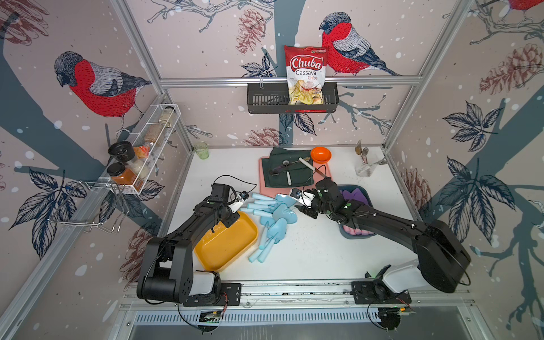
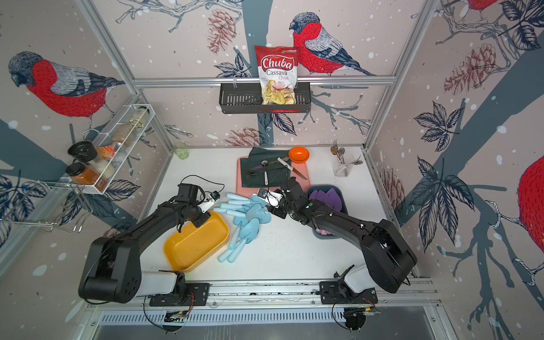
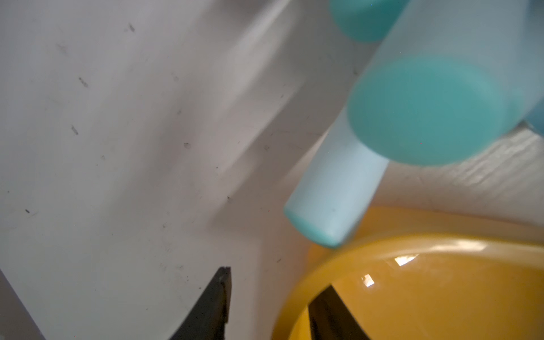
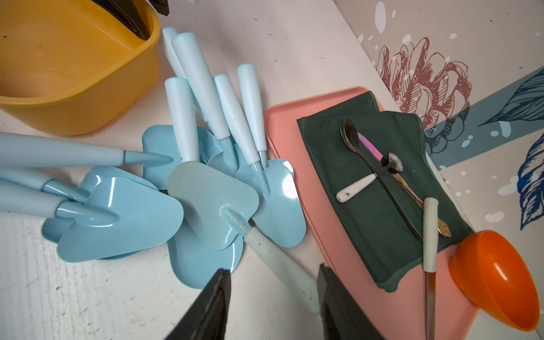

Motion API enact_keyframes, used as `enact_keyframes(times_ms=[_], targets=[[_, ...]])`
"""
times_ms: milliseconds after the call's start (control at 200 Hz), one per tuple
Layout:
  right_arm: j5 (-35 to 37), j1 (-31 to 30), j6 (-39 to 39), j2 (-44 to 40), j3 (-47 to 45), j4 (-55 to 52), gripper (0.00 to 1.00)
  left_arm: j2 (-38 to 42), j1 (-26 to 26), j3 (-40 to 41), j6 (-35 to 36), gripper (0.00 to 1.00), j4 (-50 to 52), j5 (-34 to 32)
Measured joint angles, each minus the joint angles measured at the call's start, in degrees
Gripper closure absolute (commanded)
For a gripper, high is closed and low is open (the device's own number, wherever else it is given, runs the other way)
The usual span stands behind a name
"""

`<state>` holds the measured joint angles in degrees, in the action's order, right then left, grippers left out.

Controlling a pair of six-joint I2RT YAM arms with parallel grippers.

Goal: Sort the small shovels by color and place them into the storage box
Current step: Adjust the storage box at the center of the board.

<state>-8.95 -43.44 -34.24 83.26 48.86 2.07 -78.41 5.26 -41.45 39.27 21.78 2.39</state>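
Observation:
Several light blue small shovels lie heaped on the white table between both arms. A yellow storage box sits to their left, with nothing seen in it. My left gripper is open astride its far rim, one finger inside and one outside. A grey-blue storage box on the right holds purple-bladed, pink-handled shovels, partly hidden by my right arm. My right gripper is open, with one blue shovel's handle lying below and beyond its jaws.
Behind the pile lies a pink tray with a green cloth, metal spoons and a white-handled knife. An orange bowl, a clear cup of cutlery and a green glass stand along the back. A wire spice rack hangs on the left wall.

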Motion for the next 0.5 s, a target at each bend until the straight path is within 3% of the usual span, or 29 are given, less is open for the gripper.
enact_keyframes(times_ms=[150, 500], targets=[[0.1, -0.5, 1.4, -0.8, -0.8, 0.4, 0.47, -1.5, -2.8, -1.3, -5.7, 0.75, -1.7, 0.7], [2.4, -1.4, 3.3, -2.3, -2.2, 1.6, 0.47, -4.7, -4.0, -3.4, -24.5, 0.82, -4.3, 2.6]])
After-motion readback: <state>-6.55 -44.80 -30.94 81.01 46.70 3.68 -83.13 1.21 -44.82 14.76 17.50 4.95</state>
